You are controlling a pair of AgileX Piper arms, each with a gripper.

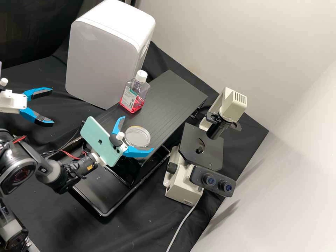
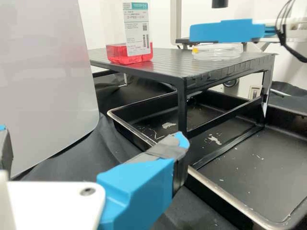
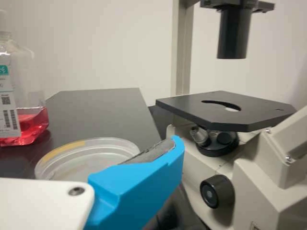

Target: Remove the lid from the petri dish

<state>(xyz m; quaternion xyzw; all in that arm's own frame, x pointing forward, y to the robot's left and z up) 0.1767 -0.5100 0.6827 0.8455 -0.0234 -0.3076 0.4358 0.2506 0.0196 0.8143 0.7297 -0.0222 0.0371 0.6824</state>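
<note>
High view: petri dish [image 1: 137, 136], lid on, sits on the raised black rack [image 1: 175, 94] near its front edge. Right gripper [image 1: 138, 134] is at the dish, fingers spread wide either side of it; contact not discernible, nothing gripped. Left gripper [image 1: 52, 105] is well apart over the desk [image 1: 52, 66], fingers wide open, empty. Left wrist view: own blue finger holds nothing; the dish is far off on the rack. Right wrist view: own finger is just beside the dish rim; a red-filled flask [image 3: 19, 120] stands behind.
</note>
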